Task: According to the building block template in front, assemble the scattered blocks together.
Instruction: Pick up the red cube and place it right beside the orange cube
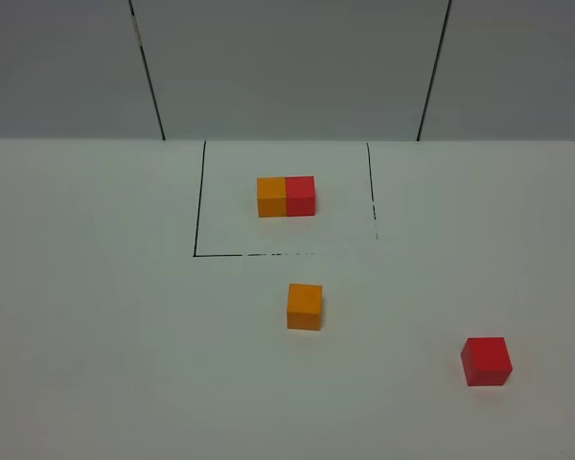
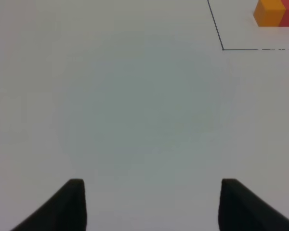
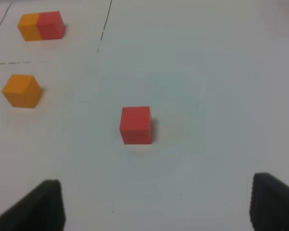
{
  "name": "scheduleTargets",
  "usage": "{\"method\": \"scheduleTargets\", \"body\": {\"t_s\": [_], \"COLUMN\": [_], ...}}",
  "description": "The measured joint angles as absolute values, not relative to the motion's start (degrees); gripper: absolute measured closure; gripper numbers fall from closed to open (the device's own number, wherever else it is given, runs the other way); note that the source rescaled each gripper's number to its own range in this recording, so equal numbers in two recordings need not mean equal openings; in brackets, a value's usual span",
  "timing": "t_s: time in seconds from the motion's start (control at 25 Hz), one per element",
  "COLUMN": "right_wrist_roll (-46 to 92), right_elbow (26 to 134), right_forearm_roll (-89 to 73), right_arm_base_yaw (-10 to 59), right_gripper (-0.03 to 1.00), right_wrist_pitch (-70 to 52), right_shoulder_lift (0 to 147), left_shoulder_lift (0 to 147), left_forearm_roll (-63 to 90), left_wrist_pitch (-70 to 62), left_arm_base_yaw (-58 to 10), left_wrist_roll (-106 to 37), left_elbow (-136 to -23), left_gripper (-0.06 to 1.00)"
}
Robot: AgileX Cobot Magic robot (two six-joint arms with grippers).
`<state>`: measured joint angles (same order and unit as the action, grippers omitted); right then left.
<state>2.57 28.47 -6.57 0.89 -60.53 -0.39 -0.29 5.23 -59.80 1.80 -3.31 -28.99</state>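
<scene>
The template (image 1: 286,195) is an orange and a red cube set flush, inside a black-lined square at the back; it also shows in the left wrist view (image 2: 276,13) and the right wrist view (image 3: 41,25). The loose orange cube (image 1: 305,307) sits alone in front of the square, also seen in the right wrist view (image 3: 22,90). The loose red cube (image 1: 486,361) sits at the front right, also in the right wrist view (image 3: 136,125). My left gripper (image 2: 151,204) is open over bare table. My right gripper (image 3: 156,207) is open, short of the red cube. Neither gripper shows in the exterior view.
A black-lined square (image 1: 199,251) marks the template's area on the white table. Grey wall panels (image 1: 287,67) stand behind the table.
</scene>
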Motion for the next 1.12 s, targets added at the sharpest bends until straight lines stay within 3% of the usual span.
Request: {"method": "scheduleTargets", "body": {"t_s": [1.12], "right_wrist_roll": [2.6], "right_elbow": [28.5], "right_forearm_roll": [-6.6], "right_arm_base_yaw": [0.9], "right_gripper": [0.39], "right_wrist_pitch": [-60.5], "right_shoulder_lift": [-0.4], "left_shoulder_lift": [-0.3], "left_forearm_roll": [5.3], "left_wrist_pitch": [-59.8], "left_arm_base_yaw": [1.8], "left_wrist_roll": [-3.4], "left_elbow": [-29.0], "left_gripper": [0.70]}}
